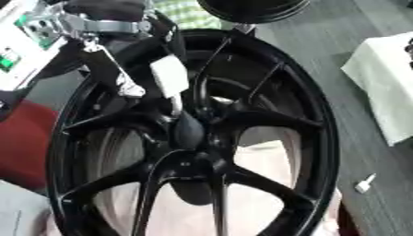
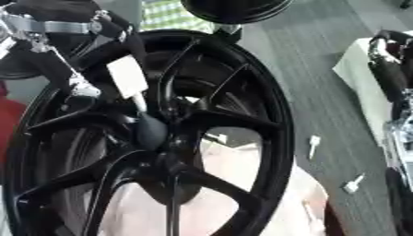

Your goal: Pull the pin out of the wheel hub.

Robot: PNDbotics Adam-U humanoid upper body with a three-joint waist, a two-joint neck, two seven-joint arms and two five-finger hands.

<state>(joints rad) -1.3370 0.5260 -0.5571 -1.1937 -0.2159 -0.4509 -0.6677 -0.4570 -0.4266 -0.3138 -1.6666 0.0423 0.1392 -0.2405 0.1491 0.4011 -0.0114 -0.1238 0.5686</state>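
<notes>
In the left eye view a large black wheel hub [image 1: 193,138] is filling most of the picture, its spokes running out from a dark centre and its lower rim being cut off by the bottom edge. The left hand [image 1: 165,76] is reaching in from the upper left, its black and silver arm crossing the rim, and a thick white block, the head of the pin, is lying over the spokes just above the centre. Below that block the pin's thin pale shaft is pointing down toward the middle of the hub, but the fingers are merging with the black spokes, so how far they are closed, and whether they are touching the pin, cannot be told. A single small white part [image 1: 364,183] is lying on the grey floor [image 1: 322,41] to the right, and a white cloth [image 1: 386,83] is showing at the right edge. The right eye view is showing what the first does not: the right arm [image 2: 389,69], black with silver joints, is running down the right edge over the cloth, its hand being cut off by the frame. Here two small white parts are lying on the floor, one [image 2: 314,144] nearer the rim than the other.
</notes>
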